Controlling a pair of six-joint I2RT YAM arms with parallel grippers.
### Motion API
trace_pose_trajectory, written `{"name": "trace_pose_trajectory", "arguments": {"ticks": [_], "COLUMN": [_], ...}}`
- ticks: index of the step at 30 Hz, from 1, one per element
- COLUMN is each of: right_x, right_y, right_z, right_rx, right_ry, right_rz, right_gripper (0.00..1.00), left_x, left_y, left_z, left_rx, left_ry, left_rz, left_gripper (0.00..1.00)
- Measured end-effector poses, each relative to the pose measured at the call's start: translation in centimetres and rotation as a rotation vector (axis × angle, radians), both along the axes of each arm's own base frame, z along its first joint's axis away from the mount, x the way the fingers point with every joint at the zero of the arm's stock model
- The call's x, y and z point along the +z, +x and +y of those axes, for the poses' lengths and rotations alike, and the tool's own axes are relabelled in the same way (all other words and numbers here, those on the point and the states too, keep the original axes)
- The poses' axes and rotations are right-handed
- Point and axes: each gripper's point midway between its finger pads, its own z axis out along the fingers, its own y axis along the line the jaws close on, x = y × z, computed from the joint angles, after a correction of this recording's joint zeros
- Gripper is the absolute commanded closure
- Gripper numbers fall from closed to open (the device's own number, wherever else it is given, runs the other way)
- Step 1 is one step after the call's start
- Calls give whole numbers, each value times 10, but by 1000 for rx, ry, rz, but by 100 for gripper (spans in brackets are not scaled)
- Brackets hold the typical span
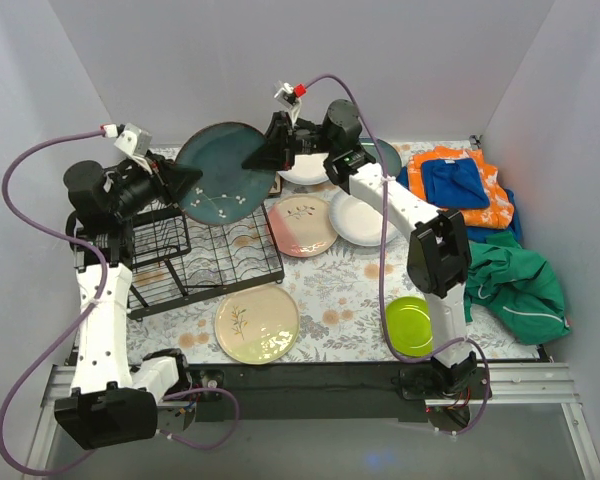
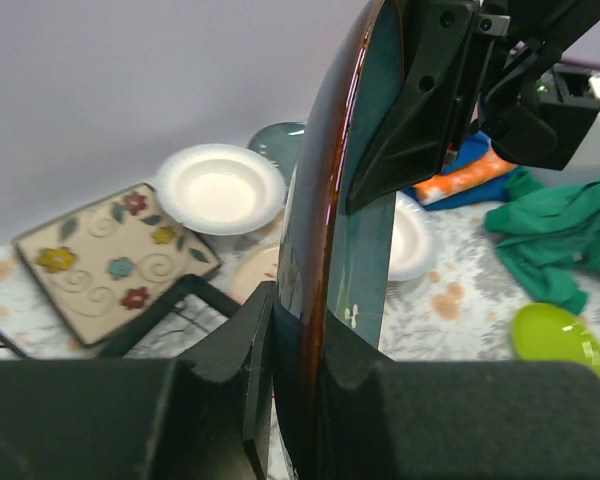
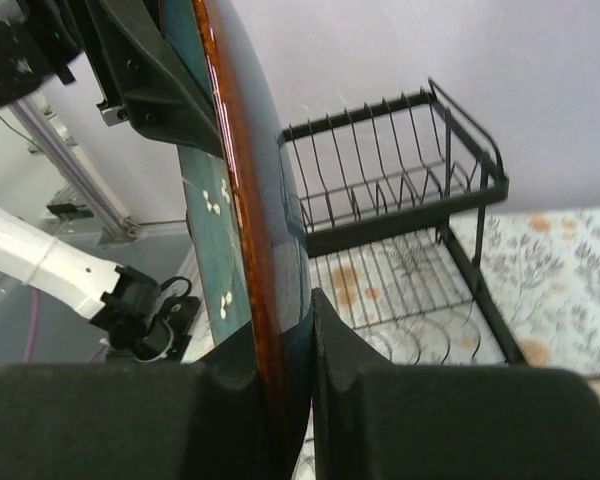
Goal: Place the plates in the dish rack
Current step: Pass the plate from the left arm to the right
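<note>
A dark blue-grey plate (image 1: pixel 223 172) with small white flowers stands on edge in the air above the far end of the black wire dish rack (image 1: pixel 195 250). My left gripper (image 1: pixel 185 180) is shut on its left rim and my right gripper (image 1: pixel 263 155) is shut on its right rim. In the left wrist view the brown rim (image 2: pixel 320 200) runs between my left gripper's jaws (image 2: pixel 298 310). In the right wrist view the rim (image 3: pixel 245 170) sits in my right gripper (image 3: pixel 300 320), with the rack (image 3: pixel 400 210) behind it holding no plates.
On the flowered tablecloth lie a pink-cream plate (image 1: pixel 302 225), two white deep plates (image 1: pixel 363 218) (image 1: pixel 305 170), another dark plate (image 1: pixel 385 155), a cream sprig plate (image 1: pixel 257 322) and a lime green plate (image 1: pixel 412 325). Cloths (image 1: pixel 480 200) are piled at the right. A flowered tile (image 2: pixel 110 255) lies by the rack.
</note>
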Motion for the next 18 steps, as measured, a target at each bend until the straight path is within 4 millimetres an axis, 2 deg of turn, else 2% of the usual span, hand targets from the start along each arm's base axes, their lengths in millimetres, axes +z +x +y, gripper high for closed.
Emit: {"name": "trace_pose_trajectory", "arguments": {"ticks": [3, 6, 9, 10, 11, 14, 15, 18], "right_x": [-12, -14, -10, -10, -12, -22, -29, -45], "right_y": [2, 1, 0, 0, -2, 11, 18, 33], "right_z": [-12, -22, -32, -36, -40, -61, -68, -84], "right_rx": [-26, -53, -69, -72, -62, -76, -92, -134], "right_ry": [-50, -71, -75, -78, -87, -109, -118, -142], "right_rz": [98, 163, 192, 198, 203, 224, 245, 300], "right_gripper": [99, 99, 99, 99, 99, 99, 99, 99], "left_x": [-13, -14, -6, -3, 2, 25, 32, 40], "left_y": [5, 8, 7, 5, 3, 0, -1, -1], "left_z": [-9, -17, -24, -27, -28, -26, -26, -26], "left_rx": [-26, -61, -104, -123, -137, -152, -157, -158], "left_ry": [-122, -202, -246, -259, -266, -286, -291, -305], "left_rz": [60, 101, 109, 111, 108, 77, 68, 73], "left_gripper": [93, 83, 72, 66, 53, 42, 34, 31]}}
